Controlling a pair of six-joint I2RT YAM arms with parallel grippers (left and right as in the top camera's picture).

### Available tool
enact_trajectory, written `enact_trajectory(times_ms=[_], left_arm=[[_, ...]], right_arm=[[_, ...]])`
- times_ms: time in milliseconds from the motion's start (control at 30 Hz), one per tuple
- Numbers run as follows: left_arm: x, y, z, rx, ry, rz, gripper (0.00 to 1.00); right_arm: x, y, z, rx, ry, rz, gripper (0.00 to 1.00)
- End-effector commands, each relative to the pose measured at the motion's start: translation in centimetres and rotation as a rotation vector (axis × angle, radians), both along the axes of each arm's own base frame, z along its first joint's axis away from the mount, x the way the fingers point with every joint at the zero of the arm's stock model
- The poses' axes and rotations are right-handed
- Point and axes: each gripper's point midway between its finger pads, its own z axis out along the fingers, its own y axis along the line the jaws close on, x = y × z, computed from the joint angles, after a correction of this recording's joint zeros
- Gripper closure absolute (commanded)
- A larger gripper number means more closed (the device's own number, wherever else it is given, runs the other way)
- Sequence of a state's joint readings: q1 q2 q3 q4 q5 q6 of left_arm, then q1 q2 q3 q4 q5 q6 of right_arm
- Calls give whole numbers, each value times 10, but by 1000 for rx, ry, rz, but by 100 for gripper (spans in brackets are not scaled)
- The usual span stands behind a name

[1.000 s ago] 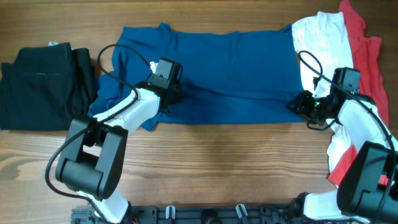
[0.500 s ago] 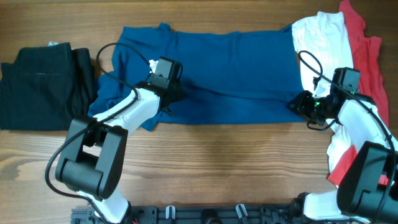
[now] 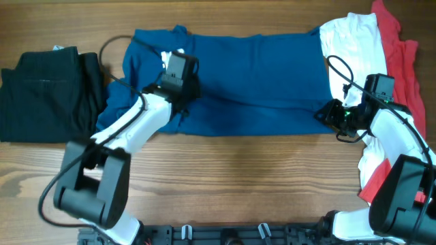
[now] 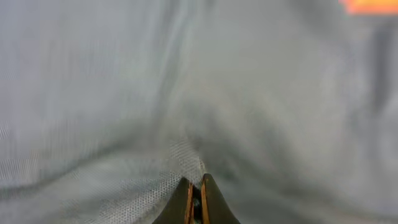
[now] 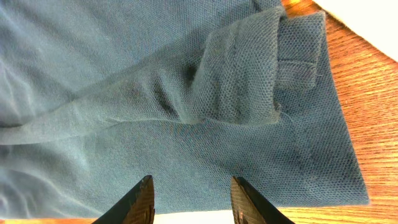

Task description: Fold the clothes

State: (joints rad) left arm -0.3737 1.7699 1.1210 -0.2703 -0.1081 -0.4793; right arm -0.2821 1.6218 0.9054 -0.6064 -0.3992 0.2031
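Observation:
A large blue shirt (image 3: 259, 82) lies spread across the back of the wooden table (image 3: 238, 177). My left gripper (image 3: 185, 95) is at the shirt's left part and is shut on a pinch of the blue cloth. In the left wrist view the fingers (image 4: 197, 186) stand together, with a ridge of the shirt (image 4: 124, 93) rising at their tips. My right gripper (image 3: 325, 114) is open at the shirt's lower right corner. In the right wrist view its fingers (image 5: 191, 186) straddle the hem, and a folded sleeve (image 5: 267, 68) lies ahead.
A folded black garment (image 3: 48, 88) lies at the far left. A white garment (image 3: 351, 47) and a red one (image 3: 402, 61) lie at the right edge, under and behind my right arm. Bare wood runs along the table's front.
The left gripper has shut on the blue cloth and moved toward the back of the table, drawing the shirt's lower left flap with it. The right arm has not moved.

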Motion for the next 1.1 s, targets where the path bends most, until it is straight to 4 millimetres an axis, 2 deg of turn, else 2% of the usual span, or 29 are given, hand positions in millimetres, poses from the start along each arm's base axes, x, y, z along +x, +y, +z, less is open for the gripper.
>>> enact_trajectory(times_ms=[0,200,233,267,300,400,500,633,733,767,933,1067], left_arm=[[15,8,29,-9,-76,33,96],[13,7,22,-4,-55,29,96],[13,7,21,-3,-53,29,94],[12,8,21,-2,-49,29,87],[11,8,20,1,-43,29,71],[2,12,12,22,1,27,42],[-16,27,-1,95,87,52,40],[-54,48,-20,199,253,66,40],[-86,63,-32,264,382,75,48],[-91,68,-34,278,401,91,51],[-111,97,-53,285,458,248,51],[-112,111,-63,260,459,300,51]], right_arm=[[-1,0,-5,-12,12,17,60],[-1,0,-5,-11,13,17,60],[-1,0,-5,-11,13,17,60],[-1,0,-5,-11,13,17,60],[-1,0,-5,-11,13,17,60],[-2,0,-5,-11,15,17,59],[-2,0,-5,-11,16,17,59],[0,-1,-4,-14,5,18,59],[6,-2,-3,-21,-18,17,55],[7,-3,-2,-23,-25,18,55],[6,-6,-5,-42,-11,10,56],[7,-12,-9,-67,-2,-19,59]])
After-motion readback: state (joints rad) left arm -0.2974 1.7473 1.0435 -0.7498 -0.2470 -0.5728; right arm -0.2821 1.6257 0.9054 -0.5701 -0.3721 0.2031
